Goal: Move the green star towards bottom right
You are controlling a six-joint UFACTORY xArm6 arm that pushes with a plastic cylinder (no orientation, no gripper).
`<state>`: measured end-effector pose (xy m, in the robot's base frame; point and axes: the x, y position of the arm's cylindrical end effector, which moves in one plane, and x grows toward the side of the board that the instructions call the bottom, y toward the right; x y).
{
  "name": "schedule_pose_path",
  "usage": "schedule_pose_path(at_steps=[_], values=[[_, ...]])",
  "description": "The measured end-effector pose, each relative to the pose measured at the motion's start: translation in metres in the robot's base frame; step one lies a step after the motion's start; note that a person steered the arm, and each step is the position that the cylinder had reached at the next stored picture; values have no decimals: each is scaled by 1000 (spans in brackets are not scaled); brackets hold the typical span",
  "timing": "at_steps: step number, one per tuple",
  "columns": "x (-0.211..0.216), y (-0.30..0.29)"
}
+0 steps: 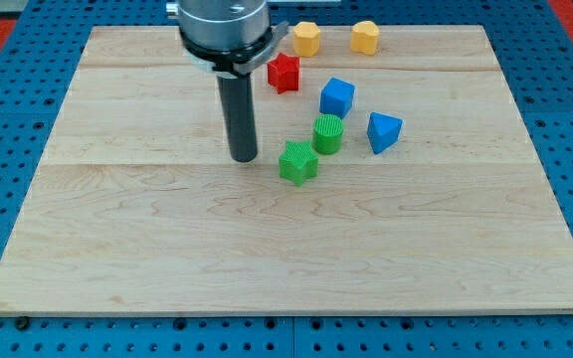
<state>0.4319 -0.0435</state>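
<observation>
The green star (297, 162) lies near the middle of the wooden board (286, 249). My tip (244, 158) is on the board just to the star's left, a small gap apart. A green cylinder (327, 133) stands right next to the star, up and to its right.
A blue cube (336, 97) lies just above the green cylinder, and a blue wedge-like block (384, 131) lies right of the cylinder. A red star (284, 73) sits above them. Two yellow blocks (306, 39) (365, 37) rest near the board's top edge.
</observation>
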Motion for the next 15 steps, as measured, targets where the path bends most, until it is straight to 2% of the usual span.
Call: schedule_pose_path(at_steps=[2,4,5,8,10,12,14,15], values=[[1,84],[42,101],[43,111],[90,109],[98,178],[123,184],[127,238],[127,226]])
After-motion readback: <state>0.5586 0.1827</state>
